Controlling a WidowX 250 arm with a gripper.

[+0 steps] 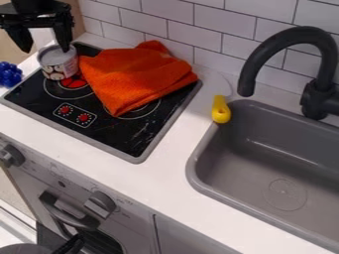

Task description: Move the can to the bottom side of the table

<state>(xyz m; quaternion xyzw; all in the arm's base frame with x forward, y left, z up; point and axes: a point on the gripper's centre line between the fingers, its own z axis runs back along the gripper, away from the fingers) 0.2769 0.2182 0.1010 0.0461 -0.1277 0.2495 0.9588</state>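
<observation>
At the upper left my gripper [45, 45] hangs with its two fingers spread wide apart, open. The small can [59, 68], with a silvery top and a printed label, stands upright on the back left part of the black stove top [99, 130], by a red burner mark. The gripper's right finger overlaps the top of the can, while the left finger is out beyond its left side. Whether the right finger touches the can I cannot tell.
An orange cloth [136, 77] lies crumpled on the stove, right beside the can. Blue bumpy object [9, 74] at the left edge. Yellow-handled utensil [221, 110] by the grey sink [265, 168]; black faucet [311, 44] above it. White counter [179, 171] runs along the front.
</observation>
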